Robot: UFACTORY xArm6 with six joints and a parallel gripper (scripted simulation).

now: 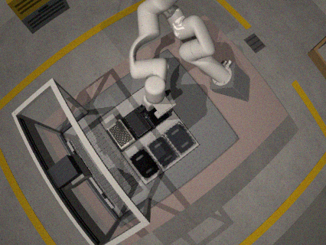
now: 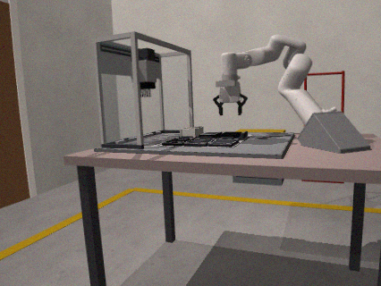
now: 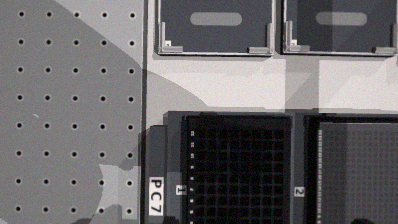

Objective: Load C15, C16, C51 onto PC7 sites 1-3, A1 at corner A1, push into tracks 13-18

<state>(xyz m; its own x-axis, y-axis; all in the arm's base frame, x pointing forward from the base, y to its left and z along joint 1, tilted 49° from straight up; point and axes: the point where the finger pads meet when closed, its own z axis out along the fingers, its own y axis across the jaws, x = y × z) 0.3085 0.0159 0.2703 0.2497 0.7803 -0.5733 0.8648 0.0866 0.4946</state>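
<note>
While the jaws hang open, emptied nests [image 3: 216, 27] flank PC7 [image 3: 155, 196].

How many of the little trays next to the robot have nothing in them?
3. The empty trays sit side by side: one nearest the robot's base, another in the middle of the row. The third fills the last spot. None look hidden.

Open air all round the gripper [image 2: 230, 106], fingers spread wide, well above the carrier PC7 [image 3: 155, 150]. The instrument frame [image 2: 136, 89] and its hanging head [image 2: 148, 73] wall off the far side; the three bare nests [image 3: 216, 27] lie unblocked beside the carrier.
</note>
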